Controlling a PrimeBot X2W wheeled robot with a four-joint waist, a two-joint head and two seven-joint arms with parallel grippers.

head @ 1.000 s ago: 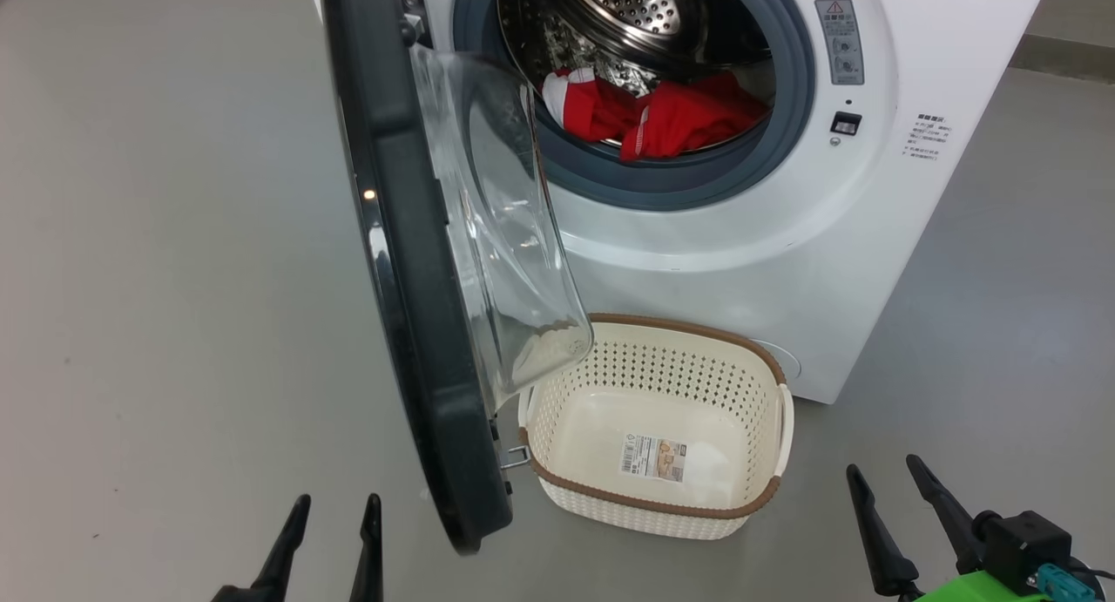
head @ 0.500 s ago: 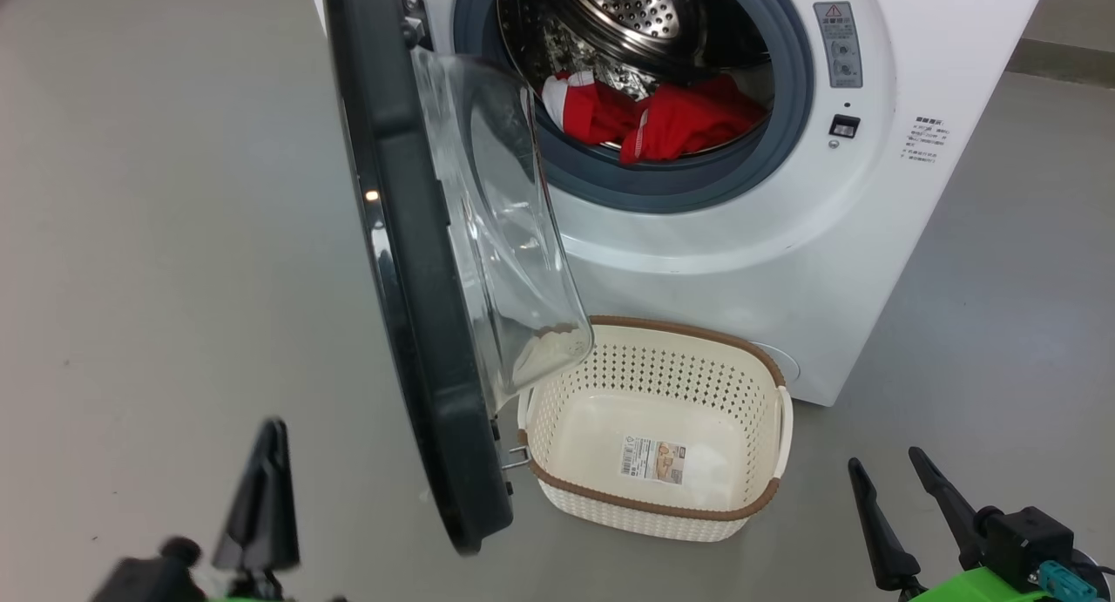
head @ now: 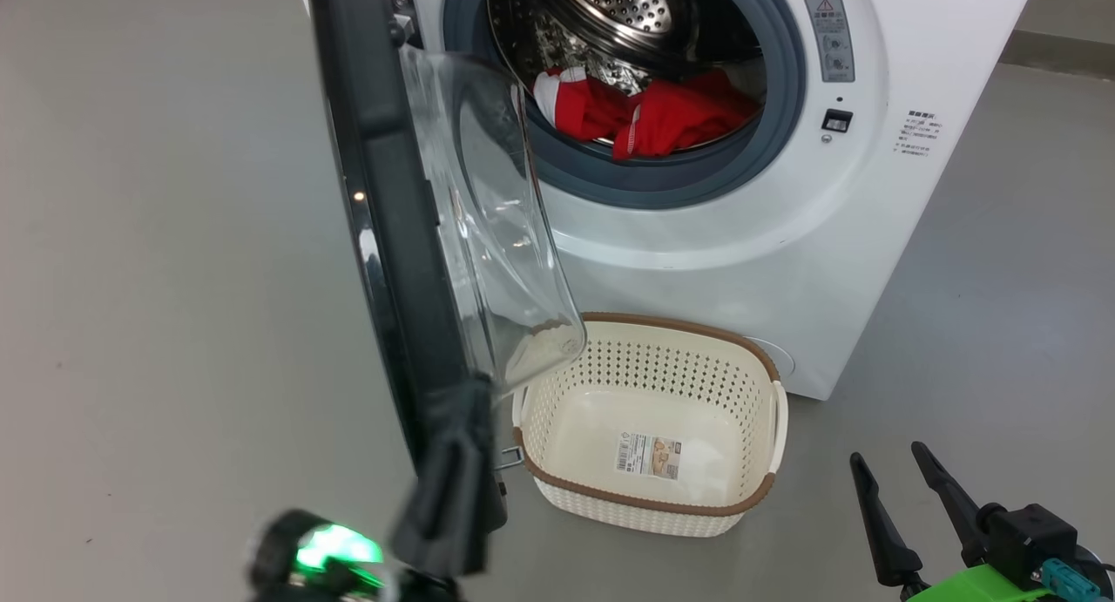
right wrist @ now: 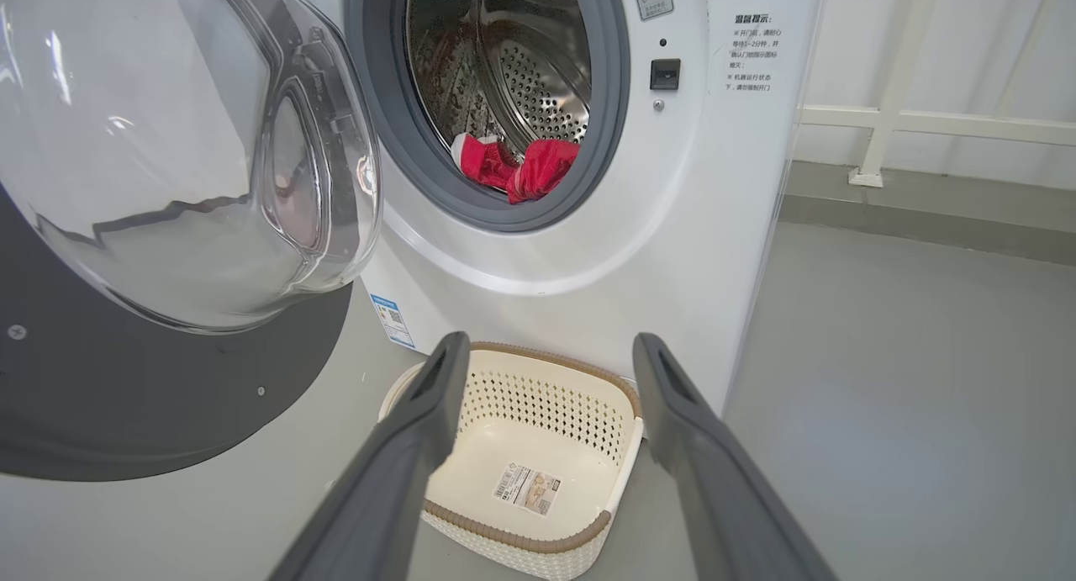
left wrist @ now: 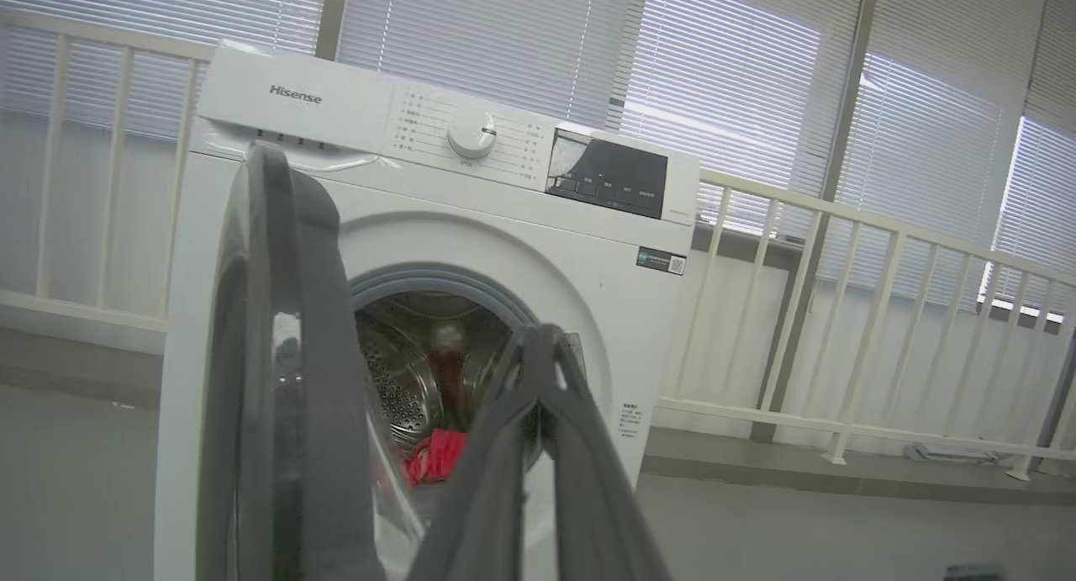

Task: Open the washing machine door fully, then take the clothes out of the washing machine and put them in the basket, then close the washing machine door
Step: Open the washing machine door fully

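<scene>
Right now your left gripper [head: 466,403] has its two dark fingers pressed together on nothing, tips at the lower rim of the washing machine door [head: 396,236], a large round one with a glossy black rim and a bulging clear glass bowl. I cannot tell whether they touch it. Your right gripper [head: 915,489] sits low, jaws spread wide and empty.

The door stands about square to the front, short of fully open by my judgement. Lay the closed fingers flat on its inner side and sweep it outward in a slow arc, clear of the cream perforated plastic basket [head: 662,371] on the grey floor [head: 174,280] at the foot of the big white front-loading washing machine [head: 740,262]. The bright red clothes [head: 662,114] lie at the steel drum [head: 627,10]'s front lip.

The top panel reads "Hisense" [left wrist: 295,96]. The basket's paper label [head: 649,454] and the warning sticker [head: 829,37] are too small to read.
</scene>
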